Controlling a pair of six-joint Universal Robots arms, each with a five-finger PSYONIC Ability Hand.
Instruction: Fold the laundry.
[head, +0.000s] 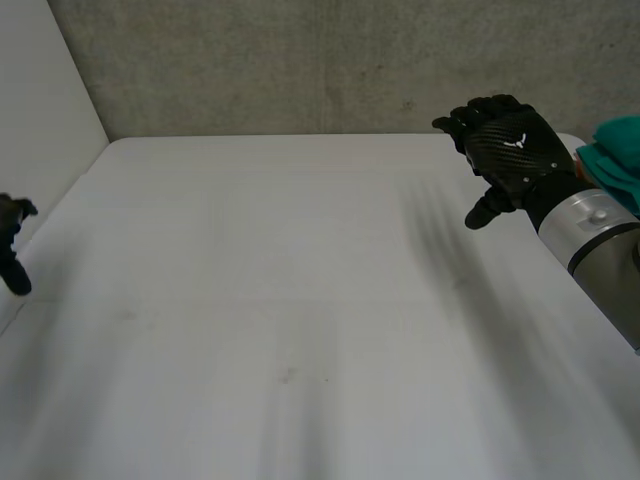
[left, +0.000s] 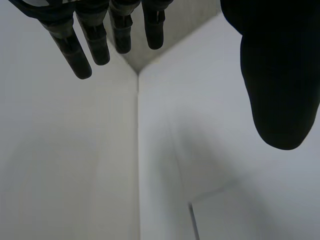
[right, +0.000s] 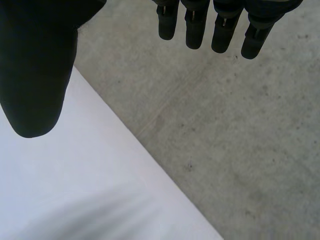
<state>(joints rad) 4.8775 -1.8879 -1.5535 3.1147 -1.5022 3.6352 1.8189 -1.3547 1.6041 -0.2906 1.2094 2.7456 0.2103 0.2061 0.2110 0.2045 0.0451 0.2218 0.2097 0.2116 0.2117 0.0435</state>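
A teal cloth (head: 622, 150) lies bunched at the table's far right edge, partly hidden behind my right arm. My right hand (head: 510, 150) hovers above the table's back right area, just left of that cloth, open with straight fingers (right: 194, 25) and nothing held. My left hand (head: 12, 245) sits at the table's far left edge, open as well, its fingers (left: 95, 37) straight and empty, the thumb (left: 280, 85) apart from them.
The white table (head: 300, 300) spreads between both hands. A grey concrete wall (head: 330, 60) runs along its far edge, and a white side wall (head: 40, 100) meets it at the back left corner (left: 138, 75).
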